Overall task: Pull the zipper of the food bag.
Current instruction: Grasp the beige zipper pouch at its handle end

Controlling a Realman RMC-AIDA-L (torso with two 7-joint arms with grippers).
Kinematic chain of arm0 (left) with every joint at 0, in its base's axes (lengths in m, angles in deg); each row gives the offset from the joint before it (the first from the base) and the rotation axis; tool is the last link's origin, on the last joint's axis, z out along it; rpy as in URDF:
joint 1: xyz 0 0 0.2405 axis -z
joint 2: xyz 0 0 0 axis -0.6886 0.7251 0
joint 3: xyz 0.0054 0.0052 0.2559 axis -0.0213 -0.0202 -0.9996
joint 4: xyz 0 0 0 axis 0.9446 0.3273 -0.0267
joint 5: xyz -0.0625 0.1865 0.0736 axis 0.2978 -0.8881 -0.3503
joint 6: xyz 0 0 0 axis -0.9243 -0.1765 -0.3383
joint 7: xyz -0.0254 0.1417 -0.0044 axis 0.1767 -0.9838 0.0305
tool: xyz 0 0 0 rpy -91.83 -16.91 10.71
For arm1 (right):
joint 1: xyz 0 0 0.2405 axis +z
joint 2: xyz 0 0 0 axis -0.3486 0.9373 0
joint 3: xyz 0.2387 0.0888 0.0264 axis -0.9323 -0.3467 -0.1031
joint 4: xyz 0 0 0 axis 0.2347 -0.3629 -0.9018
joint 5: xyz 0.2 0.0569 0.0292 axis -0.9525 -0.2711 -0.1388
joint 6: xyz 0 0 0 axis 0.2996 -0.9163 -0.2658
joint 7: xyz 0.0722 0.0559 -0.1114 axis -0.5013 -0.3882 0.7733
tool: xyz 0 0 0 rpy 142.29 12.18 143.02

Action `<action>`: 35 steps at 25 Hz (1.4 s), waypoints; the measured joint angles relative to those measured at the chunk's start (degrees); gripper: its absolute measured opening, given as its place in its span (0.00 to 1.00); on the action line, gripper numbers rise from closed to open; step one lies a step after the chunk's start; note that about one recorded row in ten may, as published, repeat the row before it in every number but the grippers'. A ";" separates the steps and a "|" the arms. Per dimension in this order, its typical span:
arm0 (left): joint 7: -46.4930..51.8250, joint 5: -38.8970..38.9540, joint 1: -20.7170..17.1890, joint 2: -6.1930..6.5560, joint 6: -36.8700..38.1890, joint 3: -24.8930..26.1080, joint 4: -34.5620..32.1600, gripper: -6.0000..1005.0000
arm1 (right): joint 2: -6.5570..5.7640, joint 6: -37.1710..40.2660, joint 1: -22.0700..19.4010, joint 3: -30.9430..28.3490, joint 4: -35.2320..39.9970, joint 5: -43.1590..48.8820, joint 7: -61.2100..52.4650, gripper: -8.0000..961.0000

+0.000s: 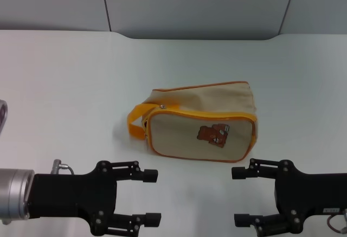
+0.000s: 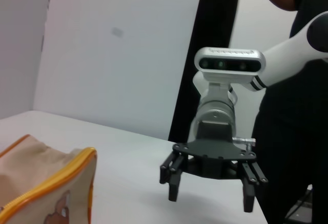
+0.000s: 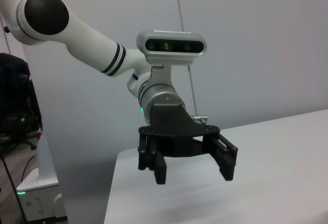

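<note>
Both arms are hanging low at the near edge of the white table (image 1: 65, 74), their grippers pointing at each other across a gap. The left gripper (image 1: 154, 198) is holding its two black fingers spread wide with nothing between them; the right wrist view is showing the same gripper (image 3: 192, 170) from the front, fingers parted and empty. The right gripper (image 1: 237, 196) is mirroring it — fingers wide apart, gripping nothing — and it is showing in the left wrist view (image 2: 210, 196) in the same spread pose above the tabletop.

The food bag (image 1: 200, 122) is sitting on the table just beyond the two grippers, farther from the robot than both and roughly opposite the gap between them, touching neither. Its bear patch (image 1: 213, 134) is facing the grippers, and its orange loop strap (image 1: 136, 120) is lying at the end nearer the left gripper. The zipper (image 1: 198, 86) is running as a thin orange line along the bag's top edge — its pull tab is too small to place. A corner of the bag (image 2: 46, 183) is showing near the left wrist camera.
</note>
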 joint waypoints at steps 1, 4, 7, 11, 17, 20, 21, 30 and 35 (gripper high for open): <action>-0.14 -0.49 0.00 -0.10 0.11 -0.05 -0.01 0.78 | 0.01 -0.06 0.07 -0.02 -0.02 0.01 0.01 0.87; -0.19 -0.67 -0.05 -0.15 0.19 -0.08 -0.03 0.78 | 0.02 -0.49 0.15 -0.07 -0.11 0.01 0.05 0.87; -0.21 -0.78 -0.17 -0.17 0.41 -0.10 -0.06 0.78 | 0.02 -0.68 0.17 -0.06 -0.14 0.01 0.07 0.87; -0.29 -0.80 -0.23 -0.19 0.49 -0.13 -0.09 0.78 | 0.02 -0.70 0.25 -0.04 -0.14 -0.01 0.09 0.86; -1.59 -0.76 -0.22 -0.21 0.49 0.05 -0.18 0.78 | 0.02 -0.70 0.20 -0.34 -0.19 -0.08 0.13 0.86; -2.70 -0.42 -0.42 -0.33 -0.14 0.88 -0.13 0.78 | 0.02 -0.70 0.02 -0.44 -0.19 -0.10 0.14 0.86; -3.74 -0.11 -0.67 -0.64 -0.98 2.34 0.00 0.78 | 0.02 -0.69 -0.05 -0.47 -0.19 -0.11 0.14 0.86; -16.35 3.92 -0.02 -3.35 -17.36 14.64 5.91 0.78 | -0.06 -0.82 -0.41 -0.65 -0.19 -0.24 0.15 0.85; -22.02 7.48 1.85 -3.44 -26.61 14.97 10.59 0.78 | -0.07 -1.32 -0.51 -0.64 -0.19 -0.25 0.15 0.84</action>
